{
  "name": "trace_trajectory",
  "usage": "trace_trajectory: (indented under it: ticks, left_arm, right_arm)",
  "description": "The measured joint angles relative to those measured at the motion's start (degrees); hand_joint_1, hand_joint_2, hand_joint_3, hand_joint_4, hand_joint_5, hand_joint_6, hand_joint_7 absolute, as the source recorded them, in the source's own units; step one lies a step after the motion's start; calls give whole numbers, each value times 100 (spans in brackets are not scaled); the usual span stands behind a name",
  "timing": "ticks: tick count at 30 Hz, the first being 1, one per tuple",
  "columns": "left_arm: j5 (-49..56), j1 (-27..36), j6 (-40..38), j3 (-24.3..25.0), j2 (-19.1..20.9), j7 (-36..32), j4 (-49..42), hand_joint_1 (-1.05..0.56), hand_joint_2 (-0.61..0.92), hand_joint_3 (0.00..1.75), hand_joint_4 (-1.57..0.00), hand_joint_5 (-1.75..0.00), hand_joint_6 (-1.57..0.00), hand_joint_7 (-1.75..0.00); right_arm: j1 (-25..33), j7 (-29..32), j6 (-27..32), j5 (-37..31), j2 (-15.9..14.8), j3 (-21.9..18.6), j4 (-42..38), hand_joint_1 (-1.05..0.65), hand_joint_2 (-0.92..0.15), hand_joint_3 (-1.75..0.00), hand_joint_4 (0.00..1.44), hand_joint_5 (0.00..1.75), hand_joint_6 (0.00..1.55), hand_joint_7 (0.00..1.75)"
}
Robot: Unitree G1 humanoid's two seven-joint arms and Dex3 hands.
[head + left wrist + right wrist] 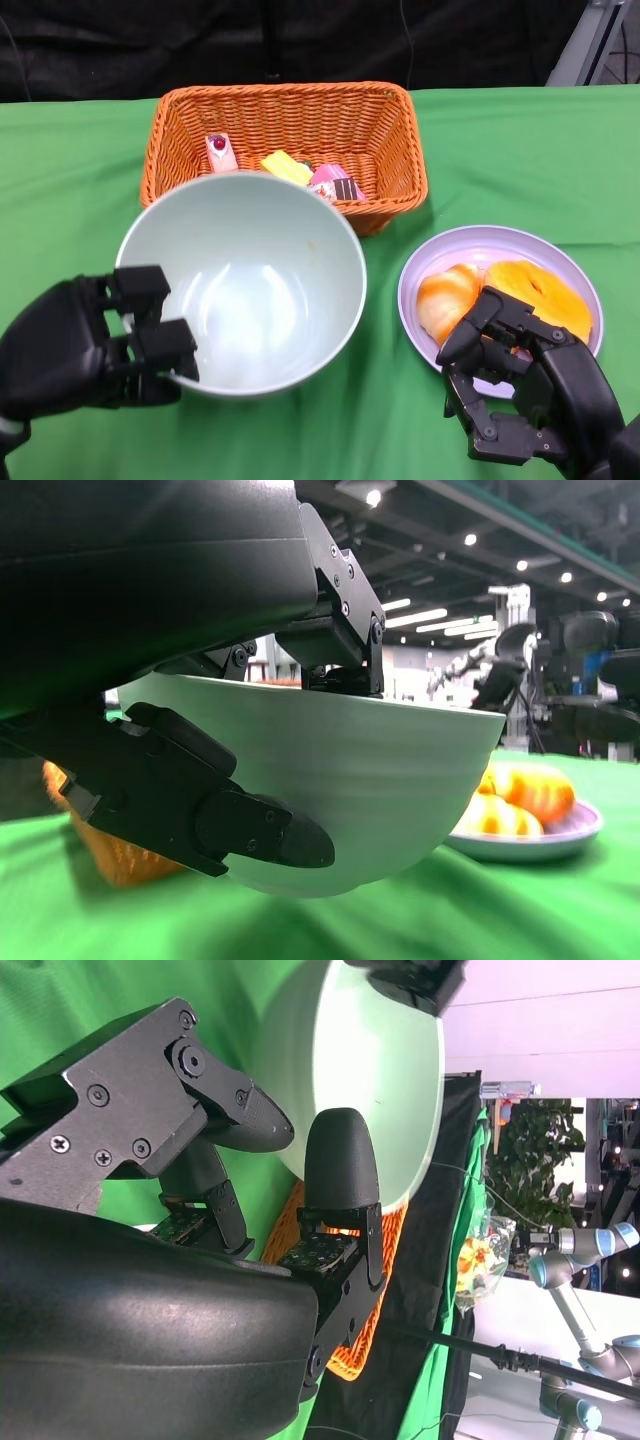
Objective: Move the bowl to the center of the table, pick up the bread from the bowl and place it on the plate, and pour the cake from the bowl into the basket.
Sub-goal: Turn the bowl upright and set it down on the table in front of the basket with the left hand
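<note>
My left hand [95,345] grips the near-left rim of the pale green bowl [250,280], fingers inside and thumb under it. The bowl [340,790] is empty and held just above the green cloth. Behind it stands the orange wicker basket [385,130] with several small cake pieces [330,183] inside. The bread [500,292], orange and glazed, lies on the lilac plate [430,262] at the right. My right hand [525,385] hovers over the plate's near edge, fingers spread, holding nothing. In the right wrist view its fingers [340,1175] stand before the bowl [375,1070].
The green cloth [70,180] covers the whole table. A black curtain [300,40] hangs behind the far edge. The basket [350,1290] shows orange past my right hand. The plate [530,835] with bread sits to the right of the bowl.
</note>
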State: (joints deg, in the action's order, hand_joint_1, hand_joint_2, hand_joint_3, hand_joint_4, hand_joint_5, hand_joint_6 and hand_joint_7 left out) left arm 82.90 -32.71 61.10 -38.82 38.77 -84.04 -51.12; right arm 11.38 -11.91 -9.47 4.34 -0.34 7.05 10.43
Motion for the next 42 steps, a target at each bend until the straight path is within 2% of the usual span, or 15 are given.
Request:
trace_trajectory:
  ticks: [5,10,16,23,27,30,31,32,33,35,36,38,39,41,42]
  left_arm:
    - [-34,6,-186,-480,2,-332,-167,-12,88,15,-74,-175,-71,-136]
    - [-79,39,-260,-845,0,-375,-295,-12,83,9,-73,-175,-74,-131]
    - [-489,70,-246,-950,-37,-148,-550,-11,84,5,-71,-175,-67,-144]
    - [-968,68,-169,-971,-122,465,-728,-15,87,2,-70,-173,-75,-121]
    - [-1275,67,-60,-933,-130,865,-739,-20,91,2,-74,-162,-82,-99]
    - [-1430,68,-43,-871,-130,1125,-714,-21,92,3,-75,-159,-85,-93]
    - [-1512,75,-13,-845,-130,1241,-708,-23,92,7,-75,-139,-85,-76]
    - [-1656,88,45,-785,-130,1431,-709,-24,92,8,-73,-113,-82,-47]
    - [-1825,101,112,-703,-130,1648,-715,-24,92,7,-72,-95,-79,-29]
    - [-2113,105,205,-558,-126,2115,-719,-30,92,5,-70,-58,-69,-9]
    - [-2237,108,244,-499,-122,2325,-721,-41,92,3,-65,-30,-58,-4]
    - [-2512,107,433,-377,-109,2836,-774,-60,91,1,-55,-9,-45,-1]
    - [-2664,106,556,-325,-100,3164,-824,-75,92,3,-42,-4,-35,0]
    - [-3017,102,807,-210,-91,3878,-950,-95,92,8,-20,-1,-20,0]
    - [-3224,97,929,-145,-85,4264,-1019,-98,92,9,-16,0,-18,0]
  right_arm:
    - [0,1,5,0,0,-5,0,-8,-52,-113,71,174,59,153]
    - [0,0,6,3,0,-8,0,-8,-52,-112,70,174,58,153]
    - [-1,3,15,-9,-2,-9,0,-8,-53,-111,70,174,59,152]
    - [-3,1,14,-8,-3,-13,0,-8,-53,-111,71,174,59,153]
    - [-7,-6,12,-6,-5,-17,-1,-9,-53,-111,72,174,59,153]
    - [-16,-13,10,-6,-6,-18,-1,-9,-53,-111,72,175,59,154]
    - [-20,-15,10,-6,-6,-18,-1,-9,-53,-111,72,174,58,154]
    - [-26,-17,10,-6,-6,-18,-3,-8,-53,-112,71,174,58,154]
    - [-32,-18,10,-6,-6,-20,-4,-9,-52,-112,71,174,58,154]
    - [-40,-17,12,-7,-6,-23,-5,-9,-52,-113,71,174,58,154]
    - [-41,-15,14,-7,-7,-23,-5,-8,-52,-113,71,174,59,154]
    - [-41,-7,16,-19,-7,-23,-5,-8,-52,-113,71,174,58,154]
    - [-41,-5,16,-21,-7,-23,-5,-8,-52,-113,70,174,58,154]
    - [-41,-2,16,-24,-8,-23,-5,-9,-52,-112,70,175,58,153]
    - [-41,-2,16,-27,-8,-23,-5,-9,-52,-112,70,175,58,153]
